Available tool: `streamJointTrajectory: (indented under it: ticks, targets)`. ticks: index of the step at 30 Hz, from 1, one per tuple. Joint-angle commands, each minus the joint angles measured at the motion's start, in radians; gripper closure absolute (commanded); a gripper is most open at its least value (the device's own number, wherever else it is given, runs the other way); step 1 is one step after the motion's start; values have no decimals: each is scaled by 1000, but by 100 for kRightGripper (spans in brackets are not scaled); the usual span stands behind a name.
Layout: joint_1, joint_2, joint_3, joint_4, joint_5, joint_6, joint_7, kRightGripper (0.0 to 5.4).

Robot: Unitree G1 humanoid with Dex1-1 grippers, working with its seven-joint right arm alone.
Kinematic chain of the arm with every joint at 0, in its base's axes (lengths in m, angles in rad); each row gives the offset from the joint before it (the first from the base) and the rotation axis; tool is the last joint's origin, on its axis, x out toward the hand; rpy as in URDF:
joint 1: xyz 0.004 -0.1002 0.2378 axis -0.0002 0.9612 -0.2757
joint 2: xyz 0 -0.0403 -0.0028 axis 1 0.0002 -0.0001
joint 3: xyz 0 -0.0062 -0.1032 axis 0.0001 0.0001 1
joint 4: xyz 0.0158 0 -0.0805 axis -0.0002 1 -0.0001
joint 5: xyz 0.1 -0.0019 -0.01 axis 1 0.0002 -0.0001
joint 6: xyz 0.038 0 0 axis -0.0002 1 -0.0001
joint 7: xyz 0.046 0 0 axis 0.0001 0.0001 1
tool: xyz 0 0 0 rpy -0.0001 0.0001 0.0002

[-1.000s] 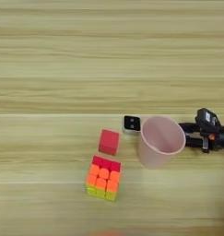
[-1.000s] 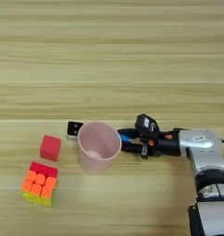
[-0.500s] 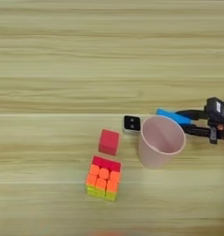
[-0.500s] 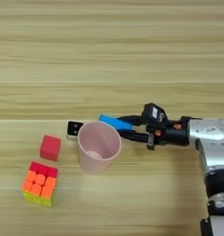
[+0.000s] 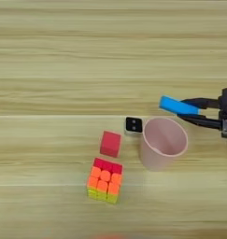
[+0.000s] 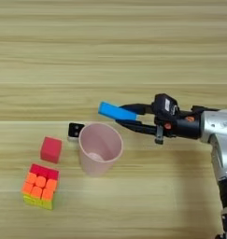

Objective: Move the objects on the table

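The pale pink cup (image 5: 164, 149) stands upright and open near the middle right of the table (image 5: 63, 56); it also shows in the right eye view (image 6: 100, 148). The flat blue bar (image 6: 117, 111) hangs off the table just behind and above the cup's far right rim, tilted slightly. My right gripper (image 6: 127, 116) reaches in from the right and is shut on the bar's right end, one black finger above it and one below. In the left eye view the bar (image 5: 179, 106) and gripper (image 5: 188, 113) sit at the right edge.
A small black-and-white cube (image 5: 133, 125) lies just left of the cup's far rim. A plain red cube (image 5: 110, 144) sits left of the cup, with a red-orange-yellow puzzle cube (image 5: 104, 179) in front of it. The silver forearm (image 6: 217, 130) runs along the right edge.
The gripper was low beside the cup's right side a second ago. It has since risen with the blue bar, which now hangs above the cup's far rim.
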Motion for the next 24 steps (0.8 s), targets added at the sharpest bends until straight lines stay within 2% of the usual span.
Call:
streamJointTrajectory:
  ticks: [1, 9, 18, 22, 24]
  targets:
    - [-17, -73, -60, -132, 49, 22, -45, 399]
    - [73, -91, -105, -324, 147, 82, -15, 399]
    - [172, -99, -133, -434, 277, 98, 114, 399]
    - [198, -102, -113, -454, 283, 103, 152, 399]
    - [202, -116, -73, -444, 271, 95, 179, 399]
